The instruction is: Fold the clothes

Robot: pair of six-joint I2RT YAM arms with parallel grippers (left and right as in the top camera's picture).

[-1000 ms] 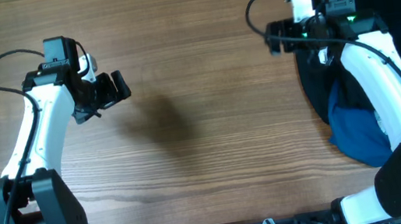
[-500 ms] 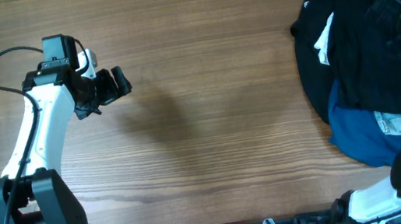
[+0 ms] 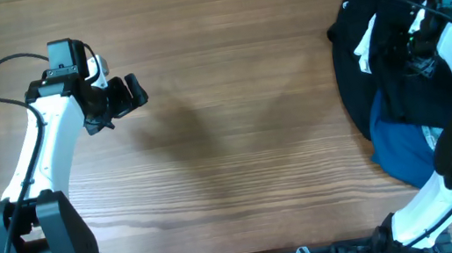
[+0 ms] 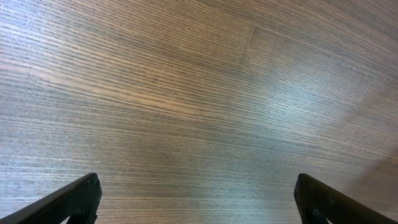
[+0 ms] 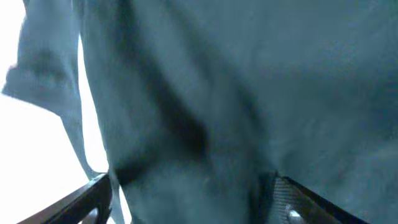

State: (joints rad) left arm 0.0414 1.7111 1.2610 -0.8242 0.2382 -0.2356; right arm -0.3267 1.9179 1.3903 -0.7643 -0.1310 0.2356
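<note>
Currently, at lower right of the overhead frame, a bright-blue garment [image 3: 398,139] is lying under the heap. Above it, the black garment [image 3: 404,97] is lying crumpled at the right edge of the surface [image 3: 227,73]. The right hand [image 5: 193,196] is pressing into that black cloth, fingers apart; a grip cannot be told. The left hand [image 3: 133,93], upper left, is hovering wide and empty. Step judged: picking a garment. The next move is calling for a firm pinch, then a pull onto bare wood.
</note>
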